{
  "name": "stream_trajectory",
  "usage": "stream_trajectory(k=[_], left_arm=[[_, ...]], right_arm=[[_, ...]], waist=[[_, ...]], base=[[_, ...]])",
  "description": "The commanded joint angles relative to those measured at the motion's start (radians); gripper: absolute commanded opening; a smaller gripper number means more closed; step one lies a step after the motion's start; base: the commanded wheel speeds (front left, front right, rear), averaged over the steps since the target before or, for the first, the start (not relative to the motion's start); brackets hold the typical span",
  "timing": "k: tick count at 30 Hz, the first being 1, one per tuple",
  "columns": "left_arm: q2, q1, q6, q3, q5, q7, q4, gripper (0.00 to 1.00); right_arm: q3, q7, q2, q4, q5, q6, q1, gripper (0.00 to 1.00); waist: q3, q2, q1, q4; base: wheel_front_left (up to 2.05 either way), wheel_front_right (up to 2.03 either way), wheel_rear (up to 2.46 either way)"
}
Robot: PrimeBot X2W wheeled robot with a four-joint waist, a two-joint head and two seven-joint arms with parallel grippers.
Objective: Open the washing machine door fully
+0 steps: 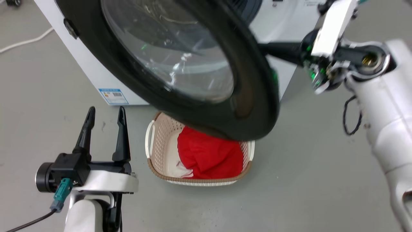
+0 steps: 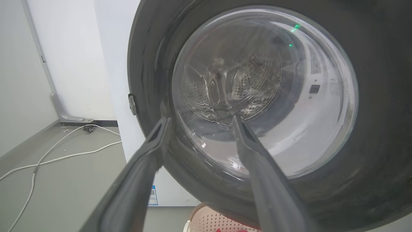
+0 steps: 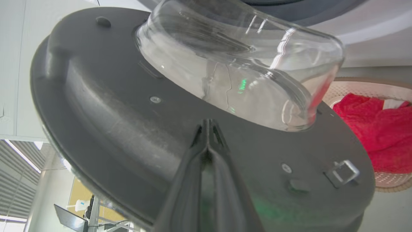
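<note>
The large round glossy black door (image 1: 254,96) with its clear glass bowl stands partly open from the white front-loading washing machine (image 1: 93,71), above a cream perforated basket (image 1: 161,129) (red cloth (image 1: 209,154) inside). The right gripper (image 3: 208,124), fingers pressed together, has its tips at the door's inner face. The left gripper (image 1: 106,111) is spread and empty, near left.

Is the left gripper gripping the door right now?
No, the left gripper is open and empty, apart from the washing machine door.
</note>
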Motion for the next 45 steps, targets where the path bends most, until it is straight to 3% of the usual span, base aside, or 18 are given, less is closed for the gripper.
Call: stream_trajectory(k=[1,12,23,29,36,37,38,39,45], left_arm=[[0.0,0.017,-0.004,0.0,0.005,-0.003,0.005,1.0],[0.0,0.093,-0.012,-0.024,0.001,-0.003,0.04,1.0],[0.0,0.099,-0.013,-0.04,-0.013,-0.003,0.047,1.0],[0.0,0.112,-0.008,-0.04,-0.02,-0.003,0.051,1.0],[0.0,0.125,0.002,-0.039,-0.027,-0.003,0.051,1.0],[0.0,0.128,0.001,-0.038,-0.028,-0.003,0.052,1.0],[0.0,0.131,0.002,-0.037,-0.028,-0.003,0.054,1.0],[0.0,0.134,0.002,-0.034,-0.027,-0.003,0.055,1.0],[0.0,0.142,0.002,-0.02,-0.02,-0.003,0.059,1.0]], right_arm=[[0.004,0.013,0.011,-0.028,0.013,0.0,0.041,0.0],[0.059,0.043,0.086,-0.282,0.06,0.0,0.331,0.0],[0.139,-0.026,0.14,-0.383,0.097,0.0,0.433,0.0],[0.118,-0.2,0.141,-0.406,0.094,0.0,0.473,0.0],[-0.02,-0.494,0.119,-0.438,0.075,0.0,0.554,0.02],[-0.04,-0.53,0.109,-0.45,0.067,0.0,0.571,0.41],[-0.057,-0.562,0.101,-0.463,0.061,0.0,0.592,0.87],[-0.071,-0.593,0.091,-0.474,0.054,0.0,0.614,1.0],[-0.137,-0.758,0.033,-0.524,-0.017,0.0,0.73,1.0]], waist=[[-0.037,-0.0001,0.0,-0.002],[-0.138,-0.0001,0.0,0.009],[-0.151,-0.0001,0.0,0.014],[-0.167,-0.0001,0.0,0.008],[-0.185,-0.0001,0.0,-0.005],[-0.188,-0.0001,0.0,-0.008],[-0.192,-0.0001,0.0,-0.011],[-0.195,-0.0001,0.0,-0.015],[-0.212,-0.0001,0.0,-0.031]], base=[[0.0,0.0,0.0],[0.0,0.0,0.0],[0.0,0.0,0.0],[0.0,0.0,0.0],[0.0,0.0,0.0],[0.0,0.0,0.0],[0.0,0.0,0.0],[0.0,0.0,0.0],[0.0,0.0,0.0]])
